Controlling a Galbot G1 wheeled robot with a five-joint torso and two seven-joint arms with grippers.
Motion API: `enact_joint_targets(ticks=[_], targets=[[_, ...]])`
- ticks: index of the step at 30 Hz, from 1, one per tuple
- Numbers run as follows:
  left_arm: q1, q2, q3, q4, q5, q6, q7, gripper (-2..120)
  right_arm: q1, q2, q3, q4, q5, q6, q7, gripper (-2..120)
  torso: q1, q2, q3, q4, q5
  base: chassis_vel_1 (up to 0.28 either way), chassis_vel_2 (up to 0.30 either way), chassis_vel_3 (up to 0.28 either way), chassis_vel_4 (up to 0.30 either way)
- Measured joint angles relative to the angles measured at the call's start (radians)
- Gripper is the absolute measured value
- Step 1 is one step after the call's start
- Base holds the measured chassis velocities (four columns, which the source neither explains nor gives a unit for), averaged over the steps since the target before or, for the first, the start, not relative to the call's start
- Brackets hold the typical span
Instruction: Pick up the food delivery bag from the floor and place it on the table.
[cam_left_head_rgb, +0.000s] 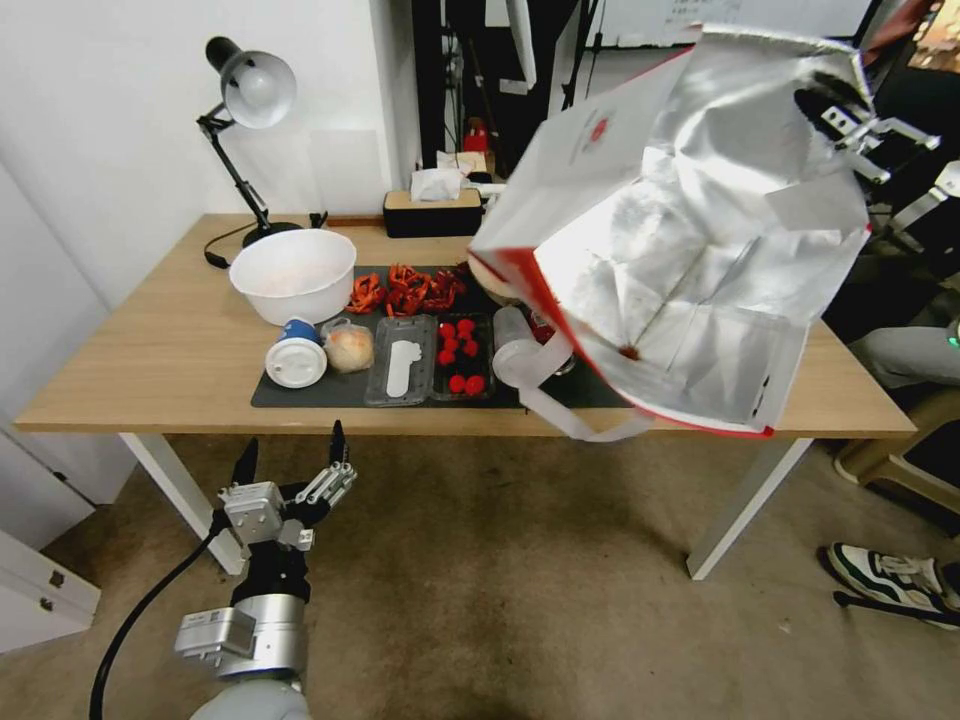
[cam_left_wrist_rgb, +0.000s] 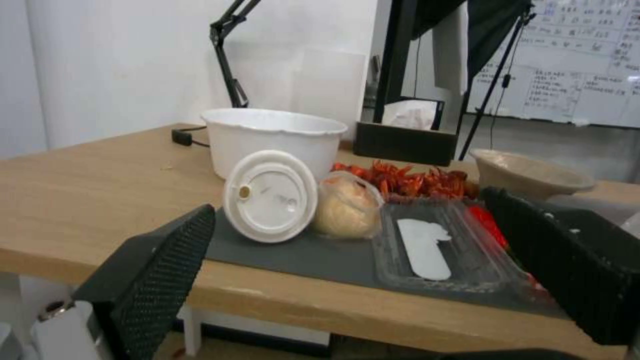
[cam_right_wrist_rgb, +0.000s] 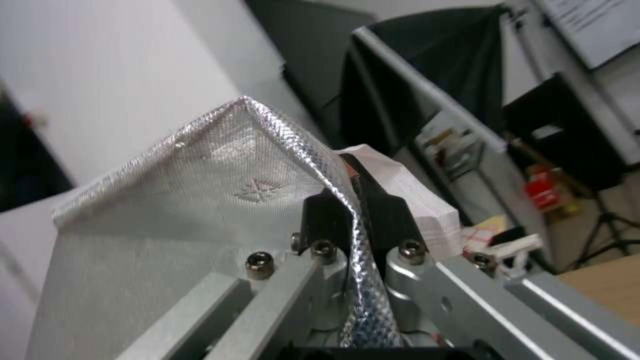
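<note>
The food delivery bag (cam_left_head_rgb: 690, 230), white with red edges and a small red logo, hangs tilted in the air over the right half of the table (cam_left_head_rgb: 150, 350), its silver foil inside facing me. My right gripper (cam_left_head_rgb: 850, 120) holds it at the upper rim. In the right wrist view the black fingers (cam_right_wrist_rgb: 383, 215) are shut on the foil edge of the bag (cam_right_wrist_rgb: 200, 200). A white handle (cam_left_head_rgb: 560, 400) dangles past the table's front edge. My left gripper (cam_left_head_rgb: 290, 460) stands open and holds nothing, at about tabletop height in front of the table.
On the dark mat (cam_left_head_rgb: 330, 395) lie a white bowl (cam_left_head_rgb: 293, 272), a lidded cup (cam_left_head_rgb: 296, 355), red crayfish (cam_left_head_rgb: 405, 290), clear trays (cam_left_head_rgb: 402, 372) and red berries (cam_left_head_rgb: 460, 355). A lamp (cam_left_head_rgb: 250, 90) and tissue box (cam_left_head_rgb: 433, 212) stand behind. A person's shoe (cam_left_head_rgb: 890, 580) is at the right.
</note>
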Motion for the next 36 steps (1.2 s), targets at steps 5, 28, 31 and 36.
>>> enact_joint_targets(ticks=[5,28,31,36], targets=[[-0.002,0.008,0.002,0.000,-0.002,0.001,-0.004,100,0.014,0.015,-0.002,-0.009,0.004,0.037,0.088,0,0.000,0.000,0.000,0.0000,0.0001,0.000,0.000,0.000,0.000],[0.010,0.006,0.001,-0.016,0.009,-0.002,-0.010,100,0.003,0.075,-0.009,-0.057,-0.034,0.034,0.268,0,0.000,0.000,0.000,0.0000,0.0001,0.000,0.000,0.000,0.000],[0.010,0.004,0.003,-0.017,0.011,-0.002,-0.010,100,-0.002,0.080,-0.014,-0.060,-0.047,0.023,0.290,0,0.000,0.000,0.000,0.0000,0.0001,0.000,0.000,0.000,0.000],[0.011,0.004,0.003,-0.018,0.012,-0.002,-0.010,100,-0.005,0.079,-0.017,-0.073,-0.056,0.011,0.309,0,0.000,0.000,0.000,-0.0001,0.0001,0.000,0.000,0.000,0.000]])
